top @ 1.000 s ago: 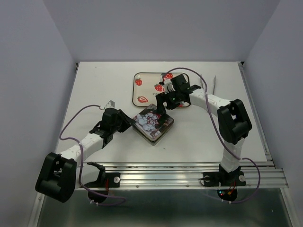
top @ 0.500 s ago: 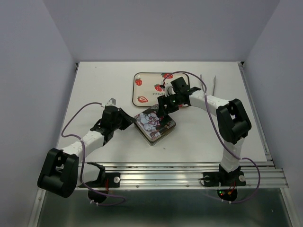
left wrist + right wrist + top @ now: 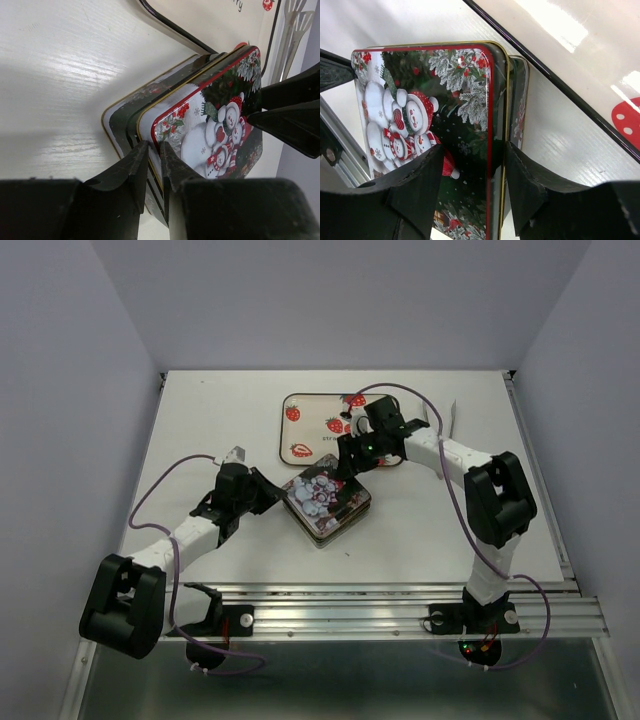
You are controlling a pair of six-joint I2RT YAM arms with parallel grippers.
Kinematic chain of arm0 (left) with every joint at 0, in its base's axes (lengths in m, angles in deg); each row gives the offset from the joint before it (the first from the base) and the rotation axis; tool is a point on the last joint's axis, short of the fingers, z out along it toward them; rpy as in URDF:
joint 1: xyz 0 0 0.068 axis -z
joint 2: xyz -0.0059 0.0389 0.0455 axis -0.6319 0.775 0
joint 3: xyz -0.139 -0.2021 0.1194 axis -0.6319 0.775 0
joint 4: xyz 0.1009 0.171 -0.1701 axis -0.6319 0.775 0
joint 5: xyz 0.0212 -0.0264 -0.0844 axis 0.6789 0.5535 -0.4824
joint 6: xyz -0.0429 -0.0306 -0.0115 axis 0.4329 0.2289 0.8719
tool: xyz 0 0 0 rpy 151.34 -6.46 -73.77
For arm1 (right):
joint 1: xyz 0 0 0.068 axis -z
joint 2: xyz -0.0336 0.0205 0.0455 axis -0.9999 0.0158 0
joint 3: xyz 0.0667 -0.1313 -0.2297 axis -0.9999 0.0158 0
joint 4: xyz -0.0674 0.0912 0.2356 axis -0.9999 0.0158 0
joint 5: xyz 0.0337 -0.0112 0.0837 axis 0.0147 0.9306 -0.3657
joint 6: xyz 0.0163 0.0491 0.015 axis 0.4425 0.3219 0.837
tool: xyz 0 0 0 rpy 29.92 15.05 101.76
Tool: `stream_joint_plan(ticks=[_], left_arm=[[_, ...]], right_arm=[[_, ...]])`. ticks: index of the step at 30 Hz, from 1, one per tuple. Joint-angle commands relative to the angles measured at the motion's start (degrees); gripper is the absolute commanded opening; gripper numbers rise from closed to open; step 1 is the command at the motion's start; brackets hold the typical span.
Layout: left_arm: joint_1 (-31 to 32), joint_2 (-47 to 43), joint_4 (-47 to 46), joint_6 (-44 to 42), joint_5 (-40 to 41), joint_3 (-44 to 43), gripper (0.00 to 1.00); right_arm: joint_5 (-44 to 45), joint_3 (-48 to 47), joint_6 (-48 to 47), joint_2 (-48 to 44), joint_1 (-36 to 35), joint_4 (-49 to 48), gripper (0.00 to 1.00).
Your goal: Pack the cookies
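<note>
Pinching snowman lid [image 3: 210, 125] — left tool [image 3: 153, 148]

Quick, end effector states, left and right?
Left end effector: closed on the edge of the tin.
Right end effector: open, straddling the edge of the snowman lid, no grip seen.

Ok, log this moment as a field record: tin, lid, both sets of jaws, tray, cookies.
tin: square, snowman print, on the table in front of the tray
lid: on the tin, askew, the base's edge showing beside it
left gripper: jaws nearly shut, pinching the tin's edge
right gripper: jaws apart, astride the lid's far edge; grip unclear
tray: strawberry print, behind the tin
cookies: none in view
</note>
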Motion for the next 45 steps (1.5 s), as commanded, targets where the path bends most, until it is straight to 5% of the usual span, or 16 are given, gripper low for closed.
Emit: stream_joint_plan(ticks=[1,12,20,23,27,39,45], left_arm=[[0.2,-0.4,5.2,-2.3,-0.4,-0.7,0.27],[0.2,-2.6,7.3,-1.0,0.7,0.1,0.31],[0.2,-5.6,7.0,-2.1,2.6,-1.0,0.68],[0.2,-5.8,7.7,-2.1,2.8,-1.0,0.74],[0.2,-6.0,7.7,-2.2,2.8,-0.9,0.75],[0.2,-6.0,6.8,-2.5,2.7,-1.4,0.82],[0.2,-5.9,6.6,-2.9,2.6,-1.7,0.82]], right_arm=[[-2.9,-3.2,0.4,-2.6,-1.0,0.1,0.4],[-2.1,-1.5,0.7,-0.4,-1.0,1.2,0.43],[-4.9,-3.9,3.6,1.6,0.4,0.8,0.21],[-10.1,-3.8,4.7,2.6,2.6,0.1,0.11],[-18.5,-1.5,6.7,3.0,4.4,-4.2,0.01],[-32.7,2.9,15.9,0.3,7.9,-16.0,0.01],[-32.8,4.2,18.5,0.7,8.4,-18.4,0.01]])
